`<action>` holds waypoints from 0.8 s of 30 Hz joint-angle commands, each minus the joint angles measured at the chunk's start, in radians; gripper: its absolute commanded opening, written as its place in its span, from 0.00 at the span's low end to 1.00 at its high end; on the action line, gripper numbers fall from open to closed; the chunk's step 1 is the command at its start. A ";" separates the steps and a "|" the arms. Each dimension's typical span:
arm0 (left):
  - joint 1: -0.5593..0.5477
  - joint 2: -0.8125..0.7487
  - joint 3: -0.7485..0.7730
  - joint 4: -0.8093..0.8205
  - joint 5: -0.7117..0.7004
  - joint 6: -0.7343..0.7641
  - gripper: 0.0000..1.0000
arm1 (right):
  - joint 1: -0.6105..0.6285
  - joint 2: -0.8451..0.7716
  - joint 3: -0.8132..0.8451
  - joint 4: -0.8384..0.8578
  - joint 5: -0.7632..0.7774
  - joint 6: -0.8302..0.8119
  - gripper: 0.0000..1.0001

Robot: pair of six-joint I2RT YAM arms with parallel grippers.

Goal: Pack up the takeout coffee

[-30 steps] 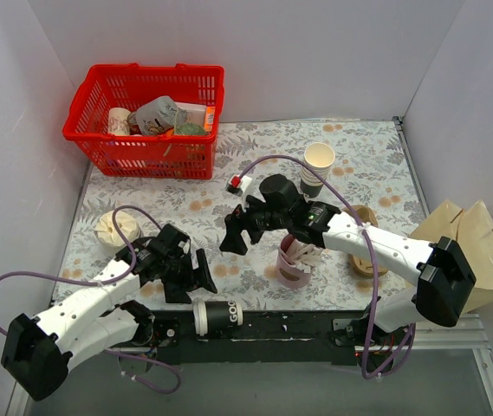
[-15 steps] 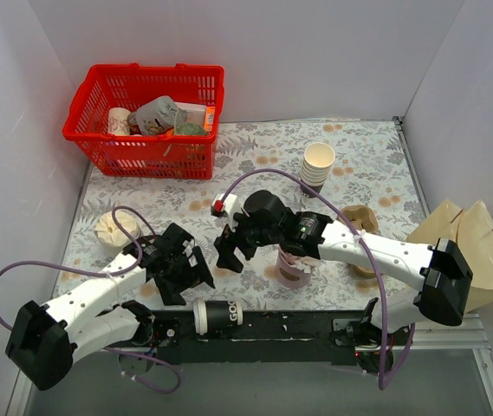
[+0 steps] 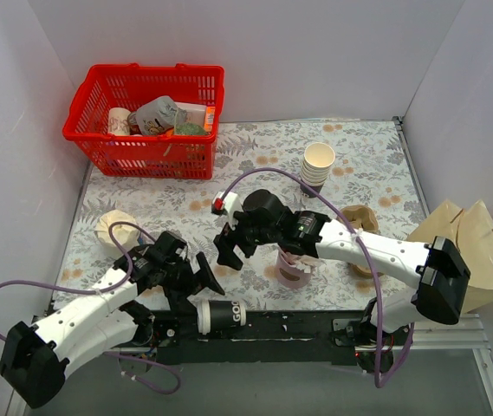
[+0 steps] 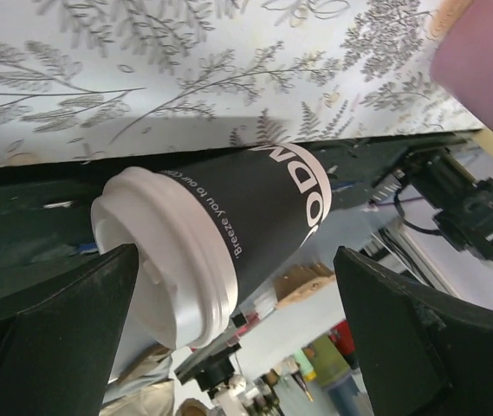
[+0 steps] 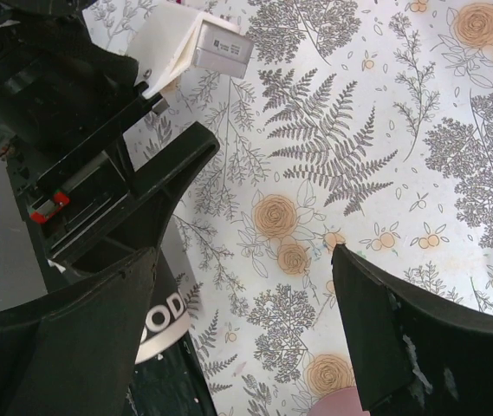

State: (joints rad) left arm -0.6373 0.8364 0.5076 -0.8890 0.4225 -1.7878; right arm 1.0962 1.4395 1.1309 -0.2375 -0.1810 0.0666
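The takeout coffee (image 3: 222, 314) is a dark cup with a white lid, lying on its side at the table's near edge, lid to the left. In the left wrist view the takeout coffee (image 4: 255, 212) lies between the open fingers, not gripped, and its white lid (image 4: 164, 260) points near-left. My left gripper (image 3: 192, 284) is open just above and behind it. My right gripper (image 3: 231, 247) is open and empty over the floral mat, a little beyond the cup. A bit of the cup (image 5: 164, 322) shows in the right wrist view.
A red basket (image 3: 99, 147) with groceries stands at the back left. A stack of cream cups (image 3: 318, 165) stands at the back right. A pink cup of white sticks (image 3: 295, 267) is under the right arm. A brown carrier (image 3: 363, 227), a paper bag (image 3: 476, 251) and a crumpled cream object (image 3: 113, 228) lie around.
My left gripper has moved toward the near edge, closer to the lying coffee cup. My right gripper shifted left and then held. The cup has shifted slightly to the right.
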 commanded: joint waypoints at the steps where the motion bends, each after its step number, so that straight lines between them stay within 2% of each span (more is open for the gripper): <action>1: -0.001 0.004 -0.038 0.208 0.105 -0.082 0.98 | 0.002 0.007 0.030 0.017 0.043 -0.008 0.90; 3: -0.002 0.039 -0.020 0.324 0.075 -0.117 0.98 | 0.001 0.007 0.032 0.021 0.061 0.004 0.90; 4: -0.001 0.093 0.000 0.340 0.003 -0.122 0.98 | 0.001 0.010 0.033 0.021 0.072 0.010 0.90; 7: 0.016 0.168 0.086 0.393 -0.083 -0.136 0.98 | -0.004 0.006 0.026 0.020 0.123 0.030 0.90; 10: 0.047 0.251 0.136 0.597 -0.053 -0.162 0.98 | -0.025 -0.005 0.017 0.024 0.146 0.061 0.90; 11: 0.059 0.306 0.156 0.599 -0.062 -0.148 0.98 | -0.032 -0.011 0.013 0.027 0.155 0.084 0.90; 15: 0.102 0.389 0.307 0.451 -0.161 -0.041 0.98 | -0.053 -0.059 -0.011 0.049 0.158 0.085 0.90; 17: 0.146 0.376 0.354 0.392 -0.217 0.004 0.98 | -0.053 -0.080 -0.019 0.049 0.146 0.056 0.91; 21: 0.267 0.333 0.413 0.260 -0.325 0.065 0.98 | -0.041 -0.080 -0.003 0.000 -0.010 0.003 0.91; 24: 0.320 0.313 0.430 0.153 -0.346 0.122 0.98 | 0.017 -0.070 0.015 -0.040 0.030 -0.036 0.91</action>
State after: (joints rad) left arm -0.3840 1.1984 0.8894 -0.6079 0.1886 -1.7519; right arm 1.0431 1.3666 1.1248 -0.2268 -0.0578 0.0856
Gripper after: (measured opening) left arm 0.981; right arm 0.911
